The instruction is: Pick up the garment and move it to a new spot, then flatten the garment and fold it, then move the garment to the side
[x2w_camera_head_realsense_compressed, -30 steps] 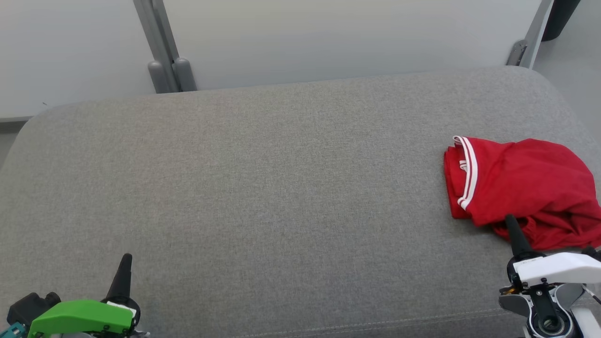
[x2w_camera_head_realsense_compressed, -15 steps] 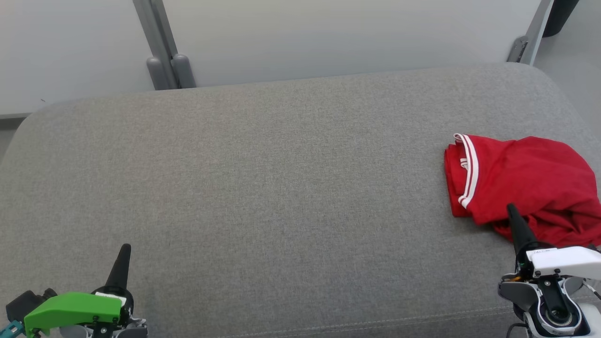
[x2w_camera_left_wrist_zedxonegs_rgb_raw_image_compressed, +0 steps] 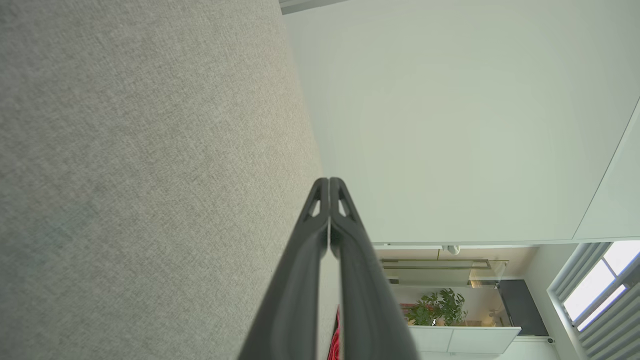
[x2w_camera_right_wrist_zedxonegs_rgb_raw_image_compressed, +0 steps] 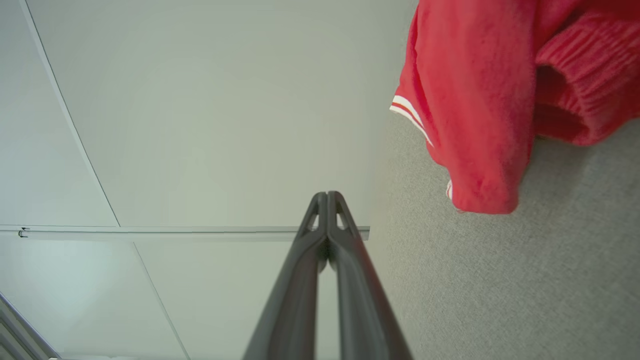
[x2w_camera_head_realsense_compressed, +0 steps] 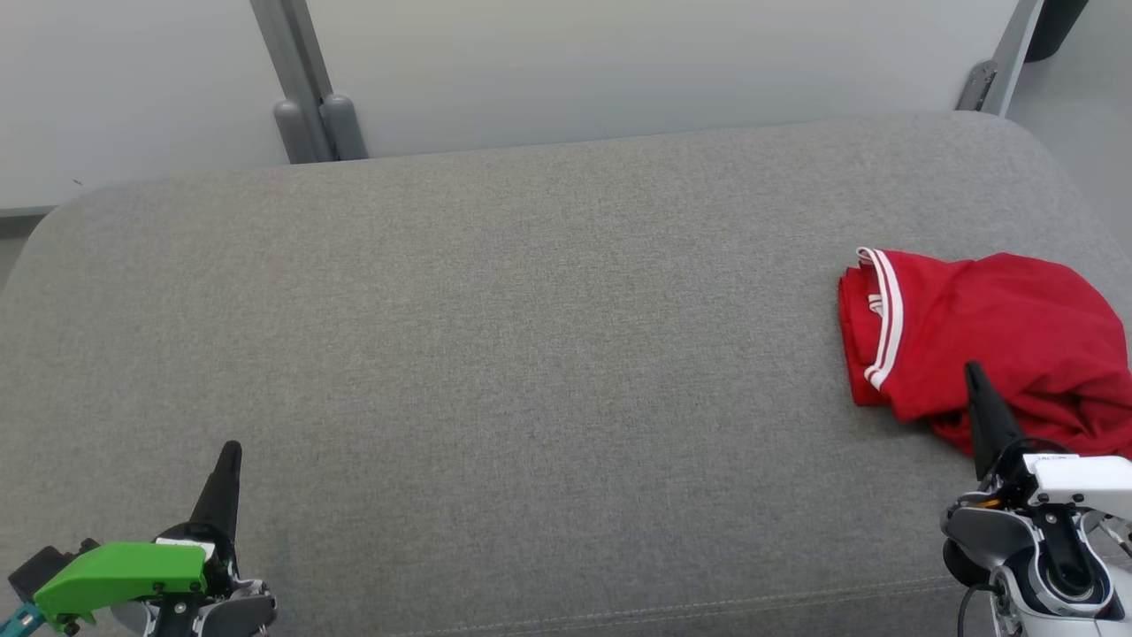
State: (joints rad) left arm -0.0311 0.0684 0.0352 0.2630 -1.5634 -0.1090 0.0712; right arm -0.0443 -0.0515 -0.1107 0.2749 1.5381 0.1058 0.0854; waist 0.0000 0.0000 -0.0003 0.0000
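**Garment lying at the right edge; both grippers closed and empty**

The red garment is lying crumpled on the grey fabric surface. It is sitting close against the right edge, roughly midway between the far and near edges. A white-striped band is running down its left side. In the right wrist view a ribbed red opening is showing in the heap.

The left gripper is hanging over the near left corner, well apart from the garment, with a green cover sitting behind it on the wrist. Its two fingers are pressing together, tips meeting, with nothing caught between them.

The right gripper is hanging over the near right corner, ahead of a white housing. In the head view its tip is overlapping the garment's near edge. In the right wrist view its fingers are likewise meeting at the tips and holding nothing. There the cloth is lying off to one side of them, near but not touching. How high either gripper is hanging above the surface cannot be told.

Beyond the far edge a pale wall panel is standing, and a grey post is rising against it towards the far left corner.
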